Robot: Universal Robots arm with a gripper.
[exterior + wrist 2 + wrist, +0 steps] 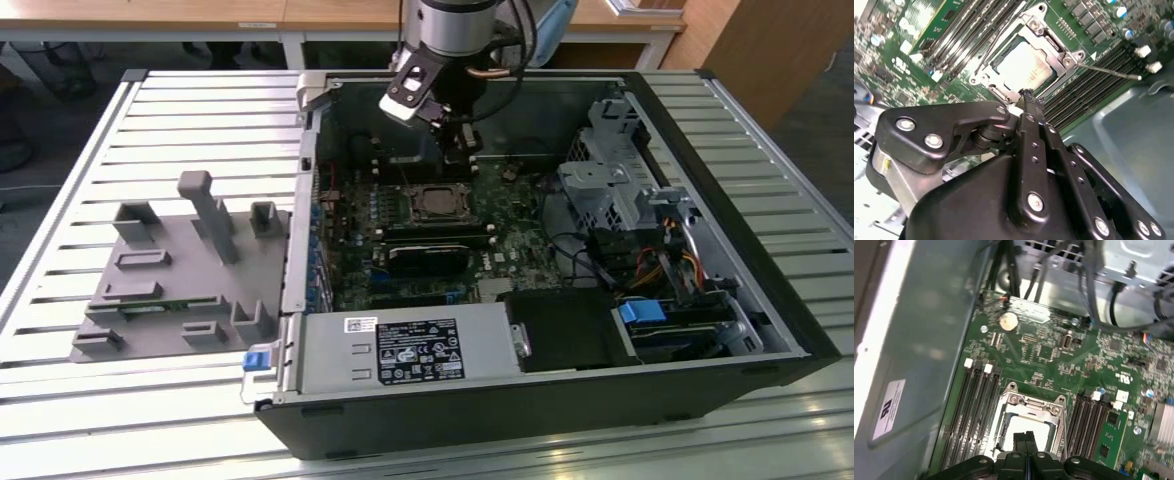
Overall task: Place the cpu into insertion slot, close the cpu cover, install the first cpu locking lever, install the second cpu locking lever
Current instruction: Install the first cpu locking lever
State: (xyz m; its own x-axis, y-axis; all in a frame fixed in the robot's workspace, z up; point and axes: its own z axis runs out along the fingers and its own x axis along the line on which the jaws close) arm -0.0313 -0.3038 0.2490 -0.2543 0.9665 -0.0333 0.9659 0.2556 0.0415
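bg: slatted metal bench (80,150) | wood desks (200,12) behind | wood cabinet (767,50) exterior view's right

cpu (1031,426): in the insertion slot (1004,434); cpu cover (1034,400) lies on its edges
gripper (1026,436): above the cpu
case (534,420): on the table (134,405); tray (160,300) at the exterior view's left

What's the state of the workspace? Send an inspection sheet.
Surface: slatted metal table, bearing an open PC case.
Job's things: cpu sits in the slot; cover lies flat over it, chip showing through its window; a thin lever juts past the cover's corner.
Clutter: grey fixture beside the case, on the exterior view's left.
Grippers: the gripper is shut, holding nothing, tips close to the cover's edge.
Cables: coloured bundle inside the case, apart from the gripper.
Surroundings: desks behind the table.
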